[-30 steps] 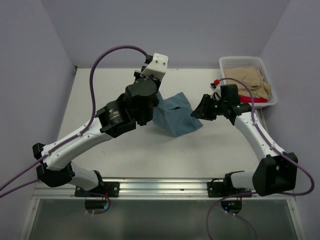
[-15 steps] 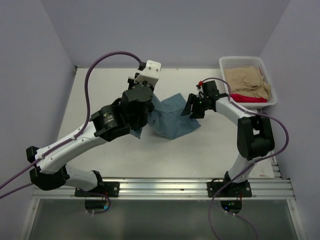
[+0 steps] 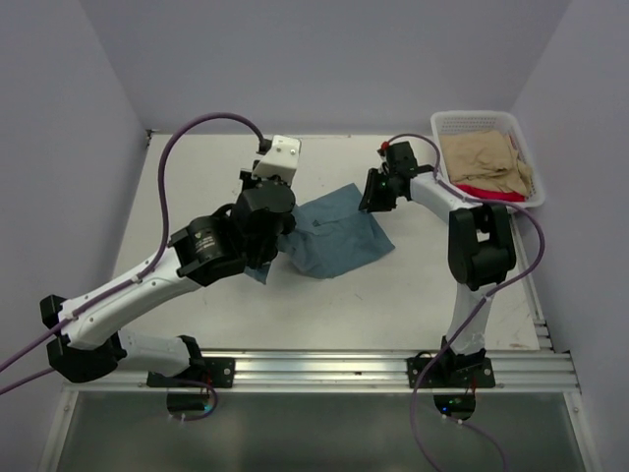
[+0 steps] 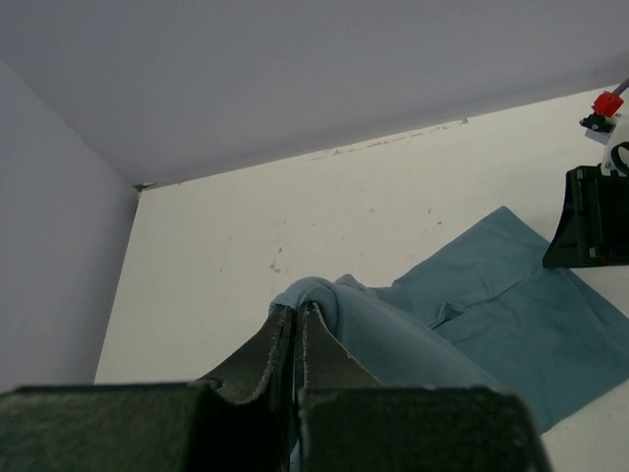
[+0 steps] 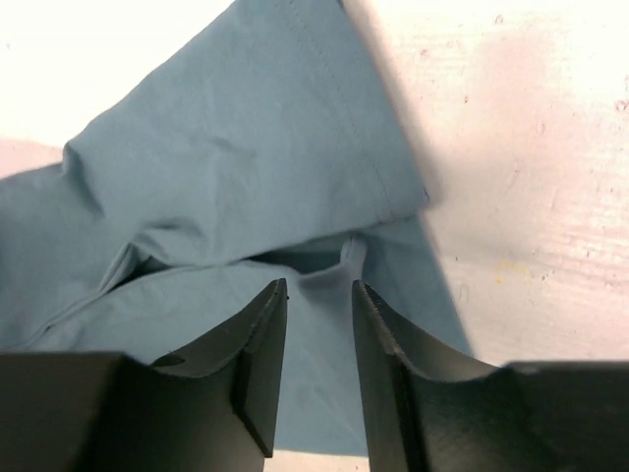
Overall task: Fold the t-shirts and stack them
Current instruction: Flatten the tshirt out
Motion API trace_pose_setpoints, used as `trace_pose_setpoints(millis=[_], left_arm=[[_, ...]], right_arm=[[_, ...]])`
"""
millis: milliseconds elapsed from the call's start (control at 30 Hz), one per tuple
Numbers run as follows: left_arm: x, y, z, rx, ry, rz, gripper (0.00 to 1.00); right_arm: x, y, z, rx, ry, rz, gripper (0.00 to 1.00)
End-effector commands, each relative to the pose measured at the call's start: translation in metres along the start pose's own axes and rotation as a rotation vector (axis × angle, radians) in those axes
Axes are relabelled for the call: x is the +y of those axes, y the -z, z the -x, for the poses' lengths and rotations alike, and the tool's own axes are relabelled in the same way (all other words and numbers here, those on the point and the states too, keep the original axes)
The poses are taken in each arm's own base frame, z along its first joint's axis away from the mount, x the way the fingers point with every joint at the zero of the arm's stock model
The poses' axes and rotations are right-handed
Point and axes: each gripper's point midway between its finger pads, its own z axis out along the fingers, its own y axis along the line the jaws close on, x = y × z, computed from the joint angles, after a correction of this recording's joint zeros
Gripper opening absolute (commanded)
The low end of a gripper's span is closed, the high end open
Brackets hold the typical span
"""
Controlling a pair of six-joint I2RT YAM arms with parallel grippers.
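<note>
Left edge of the crumpled blue cotton t-shirt [image 3: 339,234] was hidden under the left arm [image 3: 211,248]; the red garment [image 3: 485,194] in the white mesh basket [image 3: 472,117] was mostly covered by tan cloth [image 3: 486,157].

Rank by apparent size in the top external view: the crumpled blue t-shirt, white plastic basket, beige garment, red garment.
1. White plastic basket and crumpled blue t-shirt: too alike to rank; the left arm hides part of the shirt.
2. Beige garment.
3. Red garment, only a strip showing.
</note>
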Motion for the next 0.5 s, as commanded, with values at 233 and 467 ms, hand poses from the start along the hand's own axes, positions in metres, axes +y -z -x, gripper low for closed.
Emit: trace_pose_setpoints(millis=[233, 467], left_arm=[[0.023, 0.006, -0.009, 0.003, 0.113, 0.031, 0.0], [0.028, 0.004, -0.026, 0.02, 0.103, 0.062, 0.0]], right_arm=[[-0.002, -0.01, -0.003, 0.019, 0.007, -0.012, 0.06], [-0.006, 0.004, -0.02, 0.031, -0.002, -0.014, 0.0]])
